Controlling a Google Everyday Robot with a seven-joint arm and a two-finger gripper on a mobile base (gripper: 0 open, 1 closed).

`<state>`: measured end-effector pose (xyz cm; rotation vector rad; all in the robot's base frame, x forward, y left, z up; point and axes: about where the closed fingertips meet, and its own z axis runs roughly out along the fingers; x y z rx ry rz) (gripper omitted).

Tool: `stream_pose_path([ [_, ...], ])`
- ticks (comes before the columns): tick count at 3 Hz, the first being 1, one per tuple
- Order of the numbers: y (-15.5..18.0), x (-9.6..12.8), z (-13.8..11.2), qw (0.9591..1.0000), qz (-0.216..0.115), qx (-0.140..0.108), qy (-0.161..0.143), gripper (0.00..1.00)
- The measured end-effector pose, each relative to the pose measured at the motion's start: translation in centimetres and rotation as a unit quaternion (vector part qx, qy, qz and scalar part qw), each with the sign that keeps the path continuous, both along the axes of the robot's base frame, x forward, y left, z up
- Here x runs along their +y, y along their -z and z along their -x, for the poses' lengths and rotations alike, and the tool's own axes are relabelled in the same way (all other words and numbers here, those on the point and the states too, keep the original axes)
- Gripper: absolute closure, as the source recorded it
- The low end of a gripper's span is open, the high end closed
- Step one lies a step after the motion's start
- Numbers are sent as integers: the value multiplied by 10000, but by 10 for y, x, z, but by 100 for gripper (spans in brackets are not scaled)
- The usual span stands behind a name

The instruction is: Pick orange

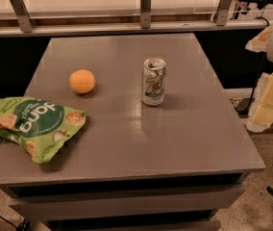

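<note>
The orange [82,81] is a small round plain fruit lying on the grey table [175,138], left of centre. My gripper [270,100] shows as a pale white and yellowish shape at the right edge of the camera view, beyond the table's right side. It is far from the orange and holds nothing that I can see.
A 7up soda can [154,81] stands upright to the right of the orange. A green snack bag [33,125] lies at the table's front left, overhanging the edge. A railing with metal posts [145,6] runs behind the table. Cables lie on the floor at the right.
</note>
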<state>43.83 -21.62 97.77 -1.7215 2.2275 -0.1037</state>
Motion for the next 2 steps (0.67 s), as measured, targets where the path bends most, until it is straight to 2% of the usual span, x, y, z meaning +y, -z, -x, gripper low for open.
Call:
stream_pose_path([
  [2,-3,3,-5,9999,41,-50,-77,0],
])
